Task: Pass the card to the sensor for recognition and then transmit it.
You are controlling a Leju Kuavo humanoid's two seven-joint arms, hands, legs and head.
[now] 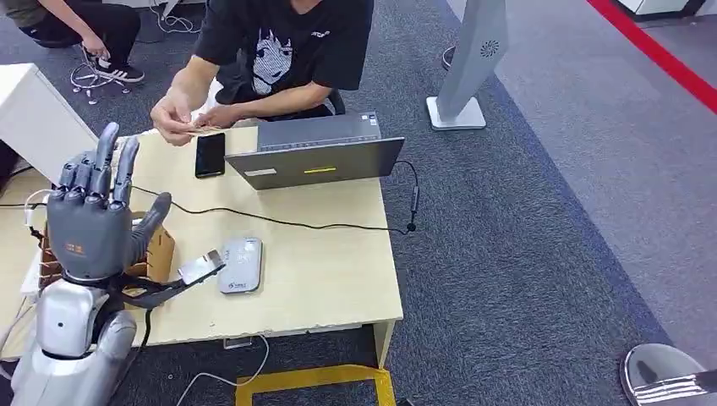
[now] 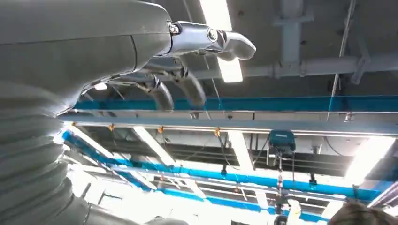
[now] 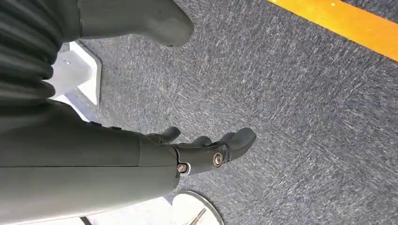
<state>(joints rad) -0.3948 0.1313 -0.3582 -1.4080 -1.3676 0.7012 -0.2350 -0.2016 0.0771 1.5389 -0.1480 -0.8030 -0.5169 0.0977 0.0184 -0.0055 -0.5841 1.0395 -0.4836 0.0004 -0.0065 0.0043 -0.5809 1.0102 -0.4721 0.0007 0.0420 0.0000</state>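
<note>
Left hand (image 1: 95, 216) raised above the near-left corner of the wooden table (image 1: 321, 279), fingers upright and spread, grasping nothing. The grey sensor (image 1: 241, 265) lies on the table, beside a wooden box (image 1: 159, 251). Right hand (image 3: 202, 152) hangs over grey carpet, fingers loosely apart, holding nothing. A person (image 1: 279, 51) sits behind the laptop (image 1: 317, 152) and a black phone (image 1: 210, 155).
</note>
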